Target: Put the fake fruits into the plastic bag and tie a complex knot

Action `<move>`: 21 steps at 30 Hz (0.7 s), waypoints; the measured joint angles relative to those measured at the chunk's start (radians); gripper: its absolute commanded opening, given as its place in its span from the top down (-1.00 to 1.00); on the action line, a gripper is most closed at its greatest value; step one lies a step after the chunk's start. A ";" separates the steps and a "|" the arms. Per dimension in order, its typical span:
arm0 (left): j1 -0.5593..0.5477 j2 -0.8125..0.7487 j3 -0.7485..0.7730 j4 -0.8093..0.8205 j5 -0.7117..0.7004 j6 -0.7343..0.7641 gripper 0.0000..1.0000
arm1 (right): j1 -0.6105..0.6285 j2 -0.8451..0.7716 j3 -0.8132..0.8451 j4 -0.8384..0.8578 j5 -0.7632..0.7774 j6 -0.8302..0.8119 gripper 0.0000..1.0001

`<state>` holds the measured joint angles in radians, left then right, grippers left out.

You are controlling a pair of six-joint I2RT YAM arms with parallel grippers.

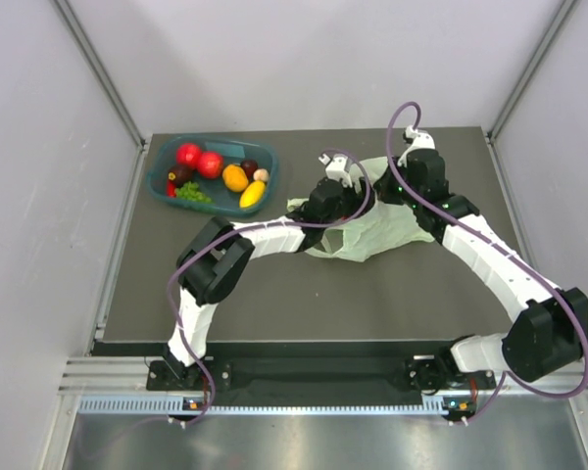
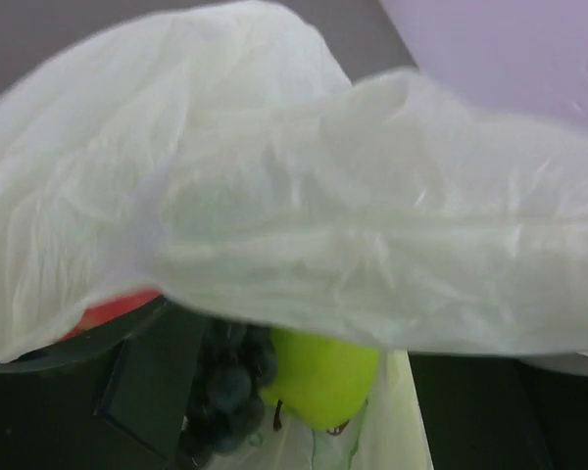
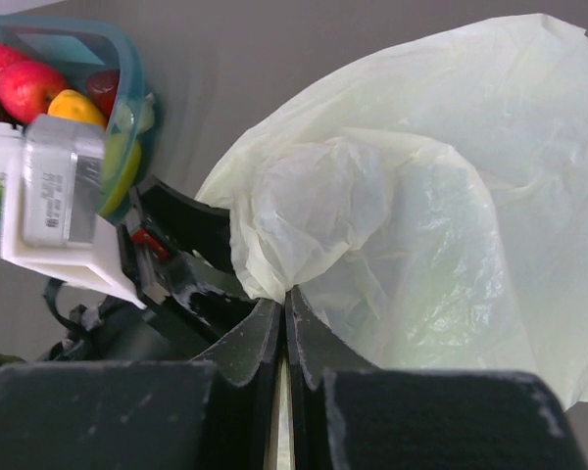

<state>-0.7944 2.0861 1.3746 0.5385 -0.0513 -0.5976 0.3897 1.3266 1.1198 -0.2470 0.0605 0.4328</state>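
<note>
The pale green plastic bag (image 1: 377, 233) lies crumpled at mid-table. My right gripper (image 3: 287, 296) is shut on a bunched fold of its rim and holds it up. My left gripper (image 1: 341, 204) reaches into the bag's mouth, jaws apart. In the left wrist view the bag (image 2: 304, 215) drapes overhead. Under it, between my fingers (image 2: 147, 382), lie dark purple grapes (image 2: 225, 382) and a green fruit (image 2: 323, 377), with a red fruit (image 2: 108, 309) further left. More fake fruits stay in the teal tray (image 1: 162, 162): two red (image 1: 188, 154), orange (image 1: 235, 177), yellow (image 1: 252, 194). No knot shows.
The teal tray stands at the table's back left corner, and its edge (image 3: 129, 93) shows in the right wrist view. Grey walls close in the table on three sides. The left arm's white wrist camera housing (image 3: 54, 196) sits close beside my right fingers.
</note>
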 measured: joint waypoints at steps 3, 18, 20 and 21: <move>-0.008 -0.007 -0.001 -0.053 -0.009 0.017 -0.66 | -0.001 0.000 -0.001 0.001 0.001 0.005 1.00; -0.008 -0.251 -0.005 -0.478 -0.095 0.098 -0.29 | -0.020 0.000 -0.002 0.001 0.007 0.003 1.00; 0.005 -0.290 -0.005 -0.533 -0.100 0.106 -0.31 | -0.020 0.000 -0.007 0.002 0.010 -0.003 1.00; 0.015 -0.318 -0.005 -0.570 -0.100 0.113 -0.32 | -0.020 0.000 -0.010 0.000 0.010 -0.005 1.00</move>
<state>-0.7795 1.7683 1.3701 -0.0319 -0.1516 -0.4843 0.3698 1.3266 1.1099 -0.2466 0.0708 0.4274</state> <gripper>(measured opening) 0.651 0.006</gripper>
